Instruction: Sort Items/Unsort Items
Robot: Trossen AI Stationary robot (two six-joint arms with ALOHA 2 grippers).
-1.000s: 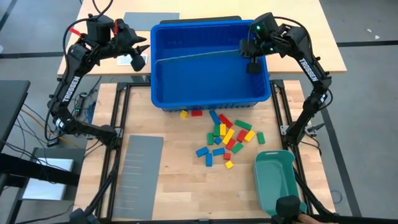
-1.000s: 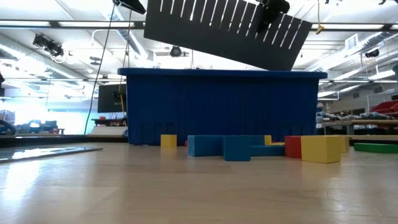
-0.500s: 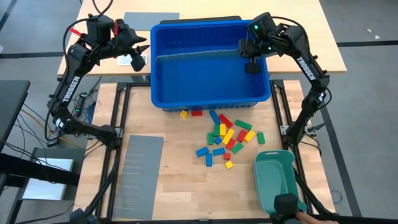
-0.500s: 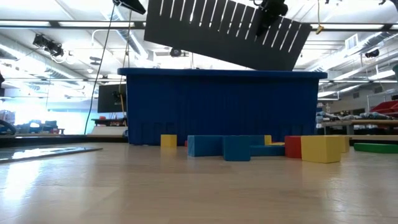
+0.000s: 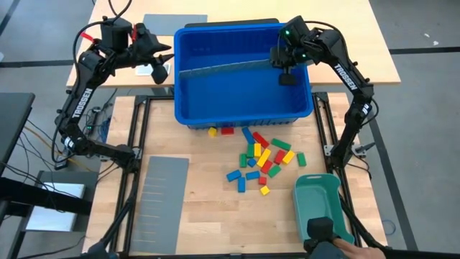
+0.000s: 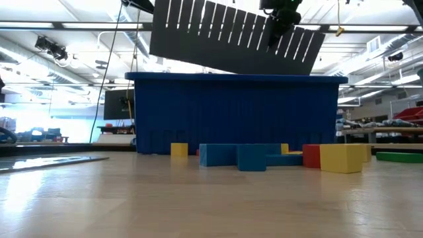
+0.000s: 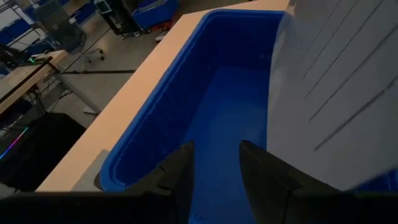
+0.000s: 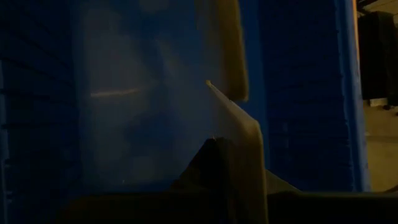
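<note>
Right pincer (image 5: pixel 282 66) clamping slotted divider (image 5: pixel 223 68) (tilted) above blue bin (image 5: pixel 244 115)

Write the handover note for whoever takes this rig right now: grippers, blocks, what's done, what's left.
Right gripper: shut on the grey slotted divider sheet, held tilted above the blue bin.
Left gripper: part open, empty, beside the bin's left rim.
Blocks: loose, mixed colours, on the table in front of the bin; none seen in the bin.
Second divider sheet and teal tray lie on the table.
Done: nothing sorted. Left: seat the dividers, sort every block.
</note>
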